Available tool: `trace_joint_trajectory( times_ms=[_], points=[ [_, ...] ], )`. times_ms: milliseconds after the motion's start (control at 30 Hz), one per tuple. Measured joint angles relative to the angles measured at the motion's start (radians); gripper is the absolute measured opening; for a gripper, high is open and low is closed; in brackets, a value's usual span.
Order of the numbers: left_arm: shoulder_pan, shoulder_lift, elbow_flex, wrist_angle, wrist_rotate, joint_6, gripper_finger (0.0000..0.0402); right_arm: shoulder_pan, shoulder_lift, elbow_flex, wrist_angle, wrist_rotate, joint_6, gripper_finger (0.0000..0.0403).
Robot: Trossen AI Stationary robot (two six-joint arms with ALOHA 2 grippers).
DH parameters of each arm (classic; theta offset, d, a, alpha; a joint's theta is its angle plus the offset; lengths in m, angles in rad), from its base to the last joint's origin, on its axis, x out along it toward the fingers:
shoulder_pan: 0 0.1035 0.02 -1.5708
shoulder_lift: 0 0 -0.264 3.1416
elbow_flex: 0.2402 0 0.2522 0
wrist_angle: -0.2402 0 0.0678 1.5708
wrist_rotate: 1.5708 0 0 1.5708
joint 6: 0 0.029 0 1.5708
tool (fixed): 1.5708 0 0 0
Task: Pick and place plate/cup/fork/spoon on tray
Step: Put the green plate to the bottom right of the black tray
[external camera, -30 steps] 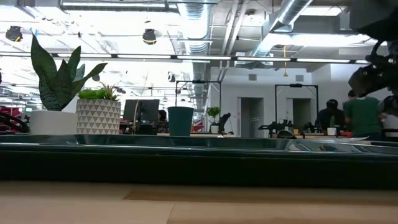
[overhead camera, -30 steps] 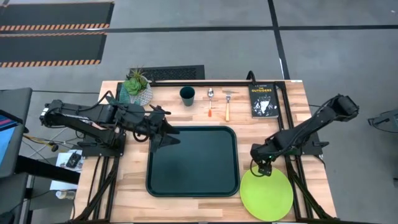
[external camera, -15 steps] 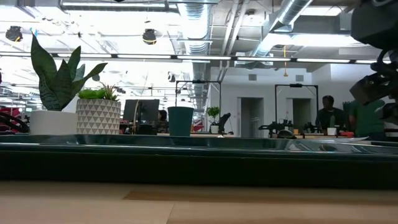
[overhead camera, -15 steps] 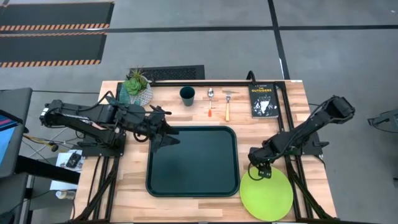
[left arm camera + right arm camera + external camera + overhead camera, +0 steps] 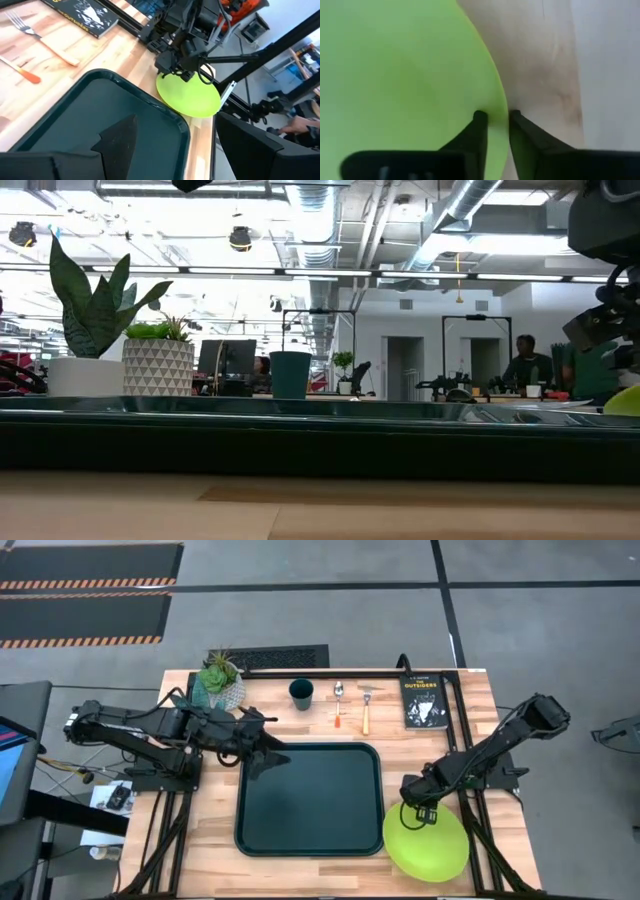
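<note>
One wooden table (image 5: 200, 830) (open office behind), right jaws (image 5: 421, 813) clamped on plate (image 5: 428, 842), left jaws (image 5: 262, 755) part open.

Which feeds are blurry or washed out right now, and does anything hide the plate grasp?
Right wrist view: soft and close, the plate fills the left part, the right pincer closed on its rim. Low view: bright ceiling lights, the tray dark across the foreground. High view: even and sharp. Left wrist view: the plate is clear, the left pincer's fingers shadowy.

The black book (image 5: 423, 701), lying beside the fork (image 5: 365, 711), carries yellow lettering reading "THE OUTSIDERS"; nothing else is legible.
</note>
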Motion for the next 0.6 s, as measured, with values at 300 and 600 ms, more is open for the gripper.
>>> trace_joint_trajectory(
  times_ms=[300, 600],
  points=[
    [0.000, 0.000, 0.000, 0.002, -0.051, -0.002, 0.0259, 0.000, -0.006, -0.001, -0.039, -0.011, 0.040, 0.0020],
    [0.000, 0.000, 0.000, 0.002, -0.059, -0.002, 0.0259, 0.002, -0.068, -0.005, -0.080, -0.017, 0.152, 0.0014]
  ],
)
